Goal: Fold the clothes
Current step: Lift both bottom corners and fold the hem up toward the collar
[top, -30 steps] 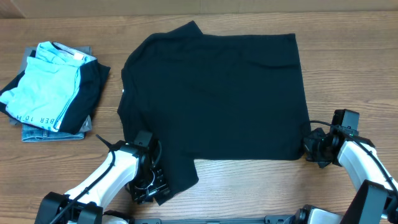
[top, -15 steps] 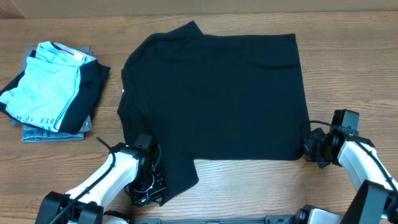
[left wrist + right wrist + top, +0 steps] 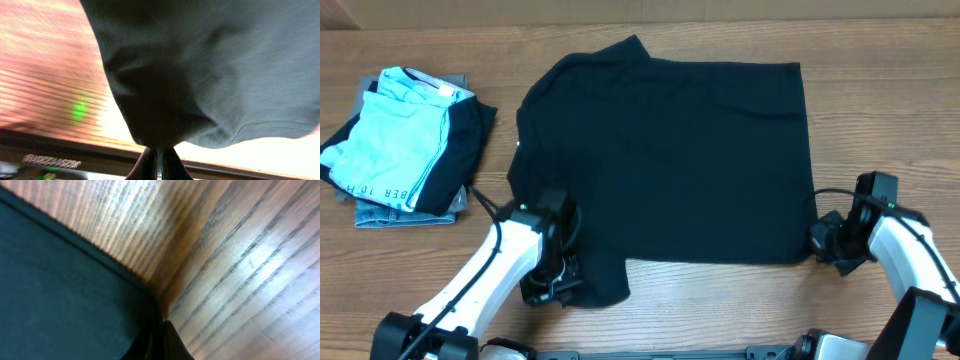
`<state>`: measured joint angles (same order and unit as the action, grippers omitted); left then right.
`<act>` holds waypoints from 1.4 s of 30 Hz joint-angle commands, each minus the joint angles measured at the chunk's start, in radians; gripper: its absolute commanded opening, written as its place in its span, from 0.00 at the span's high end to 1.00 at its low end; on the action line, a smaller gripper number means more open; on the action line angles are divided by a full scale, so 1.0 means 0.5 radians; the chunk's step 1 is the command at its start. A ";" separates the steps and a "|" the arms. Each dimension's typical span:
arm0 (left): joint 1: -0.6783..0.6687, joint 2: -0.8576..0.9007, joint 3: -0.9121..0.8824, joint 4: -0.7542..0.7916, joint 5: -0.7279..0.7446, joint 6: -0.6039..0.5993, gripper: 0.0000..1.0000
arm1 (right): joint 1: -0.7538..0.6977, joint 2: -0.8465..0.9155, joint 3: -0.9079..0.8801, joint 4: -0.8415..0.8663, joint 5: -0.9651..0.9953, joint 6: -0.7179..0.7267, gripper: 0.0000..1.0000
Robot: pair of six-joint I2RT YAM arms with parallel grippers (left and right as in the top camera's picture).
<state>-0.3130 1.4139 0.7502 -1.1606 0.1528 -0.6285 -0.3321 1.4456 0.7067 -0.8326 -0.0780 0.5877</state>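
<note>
**Although both holds looked tight, a slip loomed**

Spread flat across the middle of the brown wooden table [image 3: 720, 310], the large black short-sleeved T-shirt of soft matte fabric [image 3: 670, 150] was held only at its near edge. The left gripper [image 3: 555, 285] was clamped on a bunched lower-left flap; the right gripper [image 3: 823, 240] pinched just the lower-right corner. That thin bite could slip if the arms rose unevenly, and the bunch could carry a crease into the fold.

Overhead even, sharp; wrist views blurred; T-shirt [image 3: 210, 60] murky, table [image 3: 260, 270] glaring.
</note>
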 commanded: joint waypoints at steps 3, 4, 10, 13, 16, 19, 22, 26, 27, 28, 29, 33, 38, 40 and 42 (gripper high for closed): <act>-0.003 -0.002 0.368 -0.219 -0.233 0.065 0.96 | 0.002 0.008 0.217 -0.119 0.087 -0.042 0.96; -0.003 -0.005 0.402 -0.245 -0.243 0.072 0.96 | 0.002 0.008 0.220 -0.121 0.086 -0.045 0.96; 0.000 -0.034 0.571 -0.335 -0.369 0.084 0.96 | 0.002 0.008 0.228 -0.140 0.085 -0.086 0.96; 0.000 -0.045 0.689 -0.349 -0.371 0.083 0.96 | 0.002 0.008 0.277 -0.192 0.084 -0.093 0.96; 0.000 -0.046 0.802 -0.347 -0.372 0.084 0.96 | 0.002 0.008 0.370 -0.266 0.082 -0.093 0.96; 0.001 -0.046 0.895 -0.340 -0.380 0.085 0.96 | 0.002 0.008 0.490 -0.340 0.079 -0.093 0.96; 0.001 -0.046 0.979 -0.304 -0.395 0.084 0.96 | 0.002 0.008 0.606 -0.399 0.078 -0.094 0.96; 0.001 -0.046 1.044 -0.237 -0.432 0.083 0.96 | 0.002 0.008 0.704 -0.420 0.033 -0.130 0.96; 0.001 -0.046 1.056 -0.214 -0.453 0.083 0.96 | 0.002 0.008 0.723 -0.418 0.020 -0.130 0.96; 0.001 -0.046 1.061 -0.189 -0.475 0.083 0.96 | 0.002 0.008 0.735 -0.414 0.012 -0.130 0.96; 0.002 -0.046 1.061 -0.165 -0.484 0.083 0.96 | 0.002 0.008 0.742 -0.410 0.010 -0.130 0.96; 0.053 -0.046 1.089 -0.129 -0.487 0.086 0.96 | 0.029 0.008 0.750 -0.390 0.011 -0.130 0.96; 0.202 -0.046 1.236 -0.137 -0.499 0.169 0.96 | 0.088 0.008 0.750 -0.349 0.012 -0.130 0.96; 0.282 -0.045 1.334 -0.141 -0.497 0.236 0.96 | 0.118 0.008 0.750 -0.327 0.012 -0.130 0.96; 0.329 -0.043 1.388 -0.135 -0.489 0.285 0.96 | 0.153 0.008 0.750 -0.302 0.018 -0.130 0.96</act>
<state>-0.1955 1.4136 1.3651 -1.2331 -0.0685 -0.5564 -0.2810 1.4467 1.0531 -1.0023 -0.0742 0.5266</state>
